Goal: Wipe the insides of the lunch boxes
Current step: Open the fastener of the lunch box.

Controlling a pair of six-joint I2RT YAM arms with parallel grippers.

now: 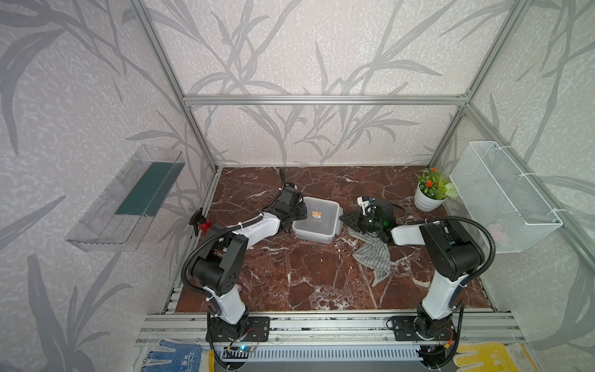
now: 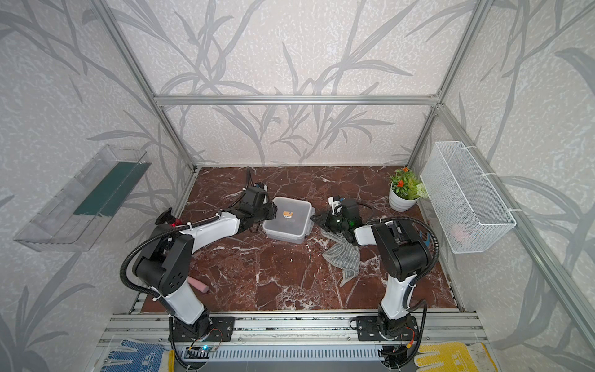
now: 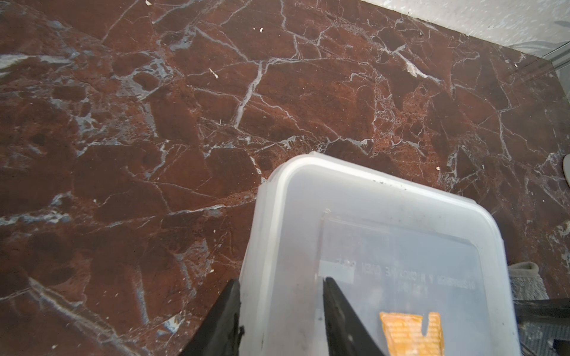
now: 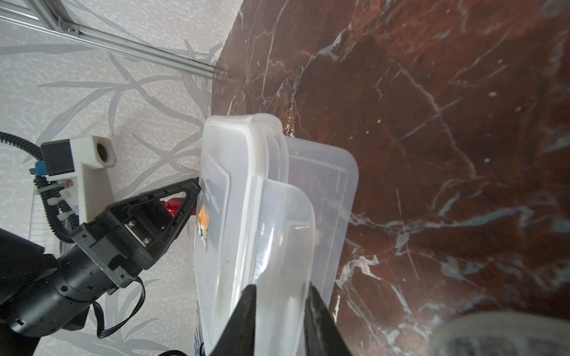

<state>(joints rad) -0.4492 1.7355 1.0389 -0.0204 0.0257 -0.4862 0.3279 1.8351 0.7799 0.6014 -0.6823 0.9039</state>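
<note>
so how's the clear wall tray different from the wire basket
The tray is clear plastic, on the robot's left; the basket is white wire mesh, on its right. The tray holds a flat dark green piece; the basket holds a pale pink thing, too blurred to name. Both are long, open-topped and wall-hung.

The lunch boxes (image 1: 317, 225) are seen as milky clear plastic, marked by an orange sticker (image 1: 317, 214). The table (image 1: 289, 273) is veined in white over red-brown (a marble look). The cloth (image 1: 375, 257) is striped in grey. The walls (image 1: 289, 48) are printed with grey leaves on off-white.
</note>
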